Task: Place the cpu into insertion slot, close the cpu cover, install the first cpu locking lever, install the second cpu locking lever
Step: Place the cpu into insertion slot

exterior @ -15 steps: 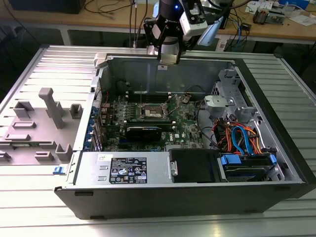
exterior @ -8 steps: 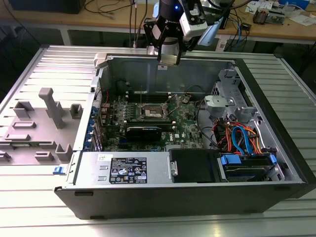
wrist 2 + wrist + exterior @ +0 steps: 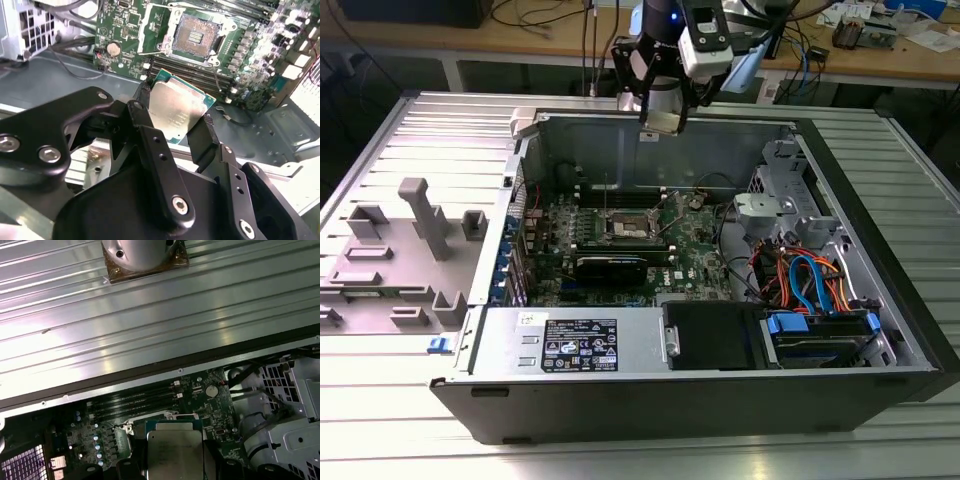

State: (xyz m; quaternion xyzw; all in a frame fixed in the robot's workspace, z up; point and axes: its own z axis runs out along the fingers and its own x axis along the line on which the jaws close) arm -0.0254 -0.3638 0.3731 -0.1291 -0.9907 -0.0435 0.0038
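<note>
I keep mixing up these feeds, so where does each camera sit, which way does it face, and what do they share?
Exterior view: off the arm, high beside the open case, looking down into it; the gripper hangs above its far wall.
Second wrist view: on the wrist, looking past black fingers shut on the chip toward the board's open socket.
First wrist view: on the wrist, looking across the ribbed table into the case.
Shared: both wrist views show the chip and the coin battery.
</note>
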